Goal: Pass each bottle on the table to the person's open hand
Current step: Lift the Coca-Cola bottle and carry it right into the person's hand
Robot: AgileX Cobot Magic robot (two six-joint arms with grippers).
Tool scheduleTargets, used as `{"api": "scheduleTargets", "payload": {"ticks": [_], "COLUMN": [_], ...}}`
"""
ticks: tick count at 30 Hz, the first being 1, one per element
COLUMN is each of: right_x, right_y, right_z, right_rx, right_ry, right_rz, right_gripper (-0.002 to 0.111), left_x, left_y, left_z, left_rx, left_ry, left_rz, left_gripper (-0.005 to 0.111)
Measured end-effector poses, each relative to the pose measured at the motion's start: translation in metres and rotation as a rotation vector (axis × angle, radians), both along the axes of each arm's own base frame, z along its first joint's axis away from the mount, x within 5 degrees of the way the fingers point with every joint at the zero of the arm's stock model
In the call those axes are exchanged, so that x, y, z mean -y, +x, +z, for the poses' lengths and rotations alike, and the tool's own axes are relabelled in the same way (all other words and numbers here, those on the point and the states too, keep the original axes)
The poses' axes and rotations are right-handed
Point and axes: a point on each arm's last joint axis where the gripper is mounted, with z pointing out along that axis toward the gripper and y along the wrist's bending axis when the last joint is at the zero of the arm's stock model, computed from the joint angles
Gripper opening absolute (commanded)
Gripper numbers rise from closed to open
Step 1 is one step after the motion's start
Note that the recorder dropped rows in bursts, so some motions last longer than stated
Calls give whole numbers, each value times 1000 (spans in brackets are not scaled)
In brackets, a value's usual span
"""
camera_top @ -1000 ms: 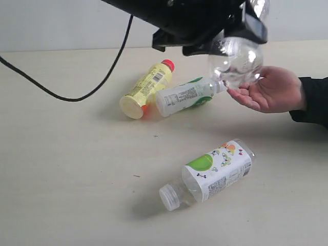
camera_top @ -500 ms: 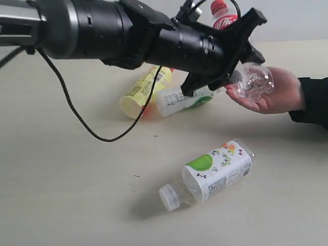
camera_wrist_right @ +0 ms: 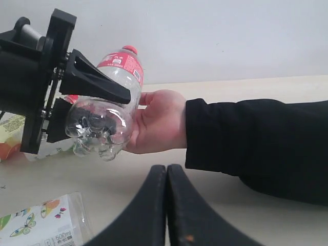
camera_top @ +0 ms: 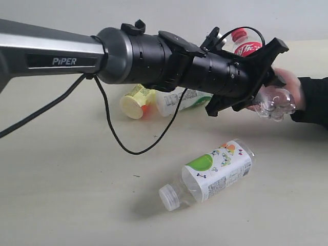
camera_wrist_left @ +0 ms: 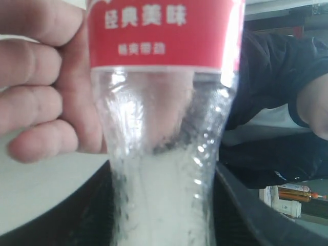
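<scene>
My left gripper reaches across to the right, shut on the clear bottle with the red label and red cap. The bottle stands tilted, cap up, against the person's hand. In the left wrist view the bottle fills the space between my jaws, and the hand's fingers are to the left of it. The right wrist view shows the bottle lying against the palm. My right gripper is shut and empty, well above the table.
A white-capped bottle with a white-green label lies on its side at the front. The yellow bottle and another white-green bottle lie behind my left arm, partly hidden. A black cable loops over the tabletop.
My left arm has swung down and to the right, carrying the clear bottle into the person's hand. The hand's fingers have not closed round it.
</scene>
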Motion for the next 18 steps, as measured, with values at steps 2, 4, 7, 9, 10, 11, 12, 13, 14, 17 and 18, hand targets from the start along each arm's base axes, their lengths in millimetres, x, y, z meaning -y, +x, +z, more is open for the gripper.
{"api": "scheduleTargets", "payload": {"ticks": [2, 4, 7, 9, 10, 11, 12, 13, 14, 17, 18], "right_x": [0, 0, 0, 0, 0, 0, 0, 0, 0, 0, 0], "right_y": [0, 0, 0, 0, 0, 0, 0, 0, 0, 0, 0], "right_z": [0, 0, 0, 0, 0, 0, 0, 0, 0, 0, 0], "right_rx": [0, 0, 0, 0, 0, 0, 0, 0, 0, 0, 0], "right_ry": [0, 0, 0, 0, 0, 0, 0, 0, 0, 0, 0], "right_rz": [0, 0, 0, 0, 0, 0, 0, 0, 0, 0, 0], "right_gripper": [0, 0, 0, 0, 0, 0, 0, 0, 0, 0, 0], "left_x": [1, 2, 2, 3, 3, 3, 3, 4, 4, 5, 5], "left_y": [1, 1, 2, 2, 2, 2, 2, 2, 1, -1, -1], "left_z": [-6, -13, -18, -17, -16, -16, -16, -16, -16, -15, -15], "left_rx": [-19, -36, -47, -42, -39, -32, -15, -7, 3, 7, 4], "left_ry": [-1, 2, 3, -1, -6, -5, -1, 0, 0, -5, -8], "left_rz": [8, 15, 20, 19, 14, 11, -3, -10, -26, -49, -56], "left_gripper": [0, 4, 26, 48, 55, 67, 72, 78, 80, 80, 80]}}
